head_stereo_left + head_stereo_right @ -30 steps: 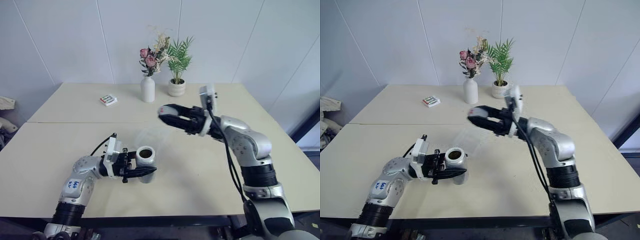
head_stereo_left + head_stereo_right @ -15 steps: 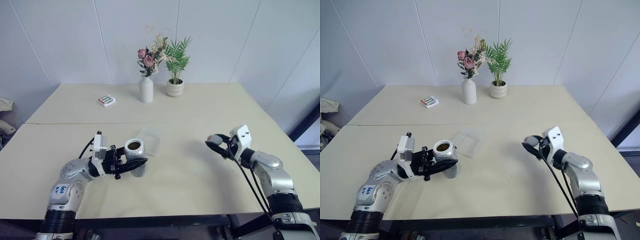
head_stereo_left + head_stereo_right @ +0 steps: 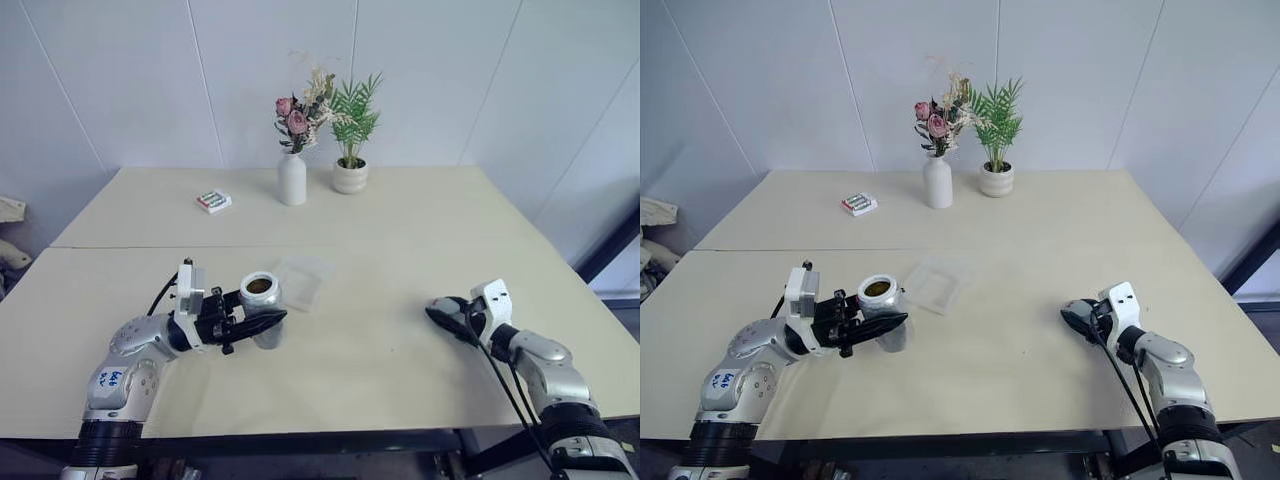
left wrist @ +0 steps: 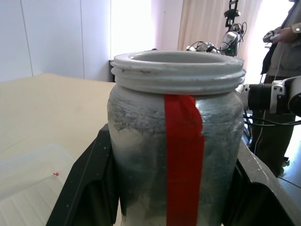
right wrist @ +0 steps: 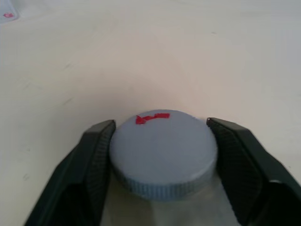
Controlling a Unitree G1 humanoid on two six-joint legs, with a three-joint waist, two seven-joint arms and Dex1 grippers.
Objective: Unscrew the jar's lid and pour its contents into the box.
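Now the lid [image 5: 162, 153] is off and sits low at the desk [image 3: 400, 230] on the robot's right side, between the fingers of the right pincer [image 3: 447, 316]; in the right wrist view the jaws press against its rim with no gap on either side, so I judge it is still gripped, not let go, though whether it lies fully flat on the desk I cannot tell. The left pincer [image 3: 262, 325] is clamped on the jar [image 3: 262, 300], held upright and open-mouthed above the desk, with brown contents [image 3: 259, 286] visible inside. The box [image 3: 303, 280] lies just beyond the jar on the desk, near but apart. Step in hand, as I read it: release the lid, then pour. To do it well, spread the right jaws fully before backing off so the lid isn't dragged, and keep that arm well away from the box. For the pour, carry the jar mouth over the box's middle first, then tip slowly toward it; the box is shallow, so small pieces could bounce out if dumped from high up. Keep the grip firm on the jar body; the red tape strip [image 4: 183, 155] faces the wrist camera.
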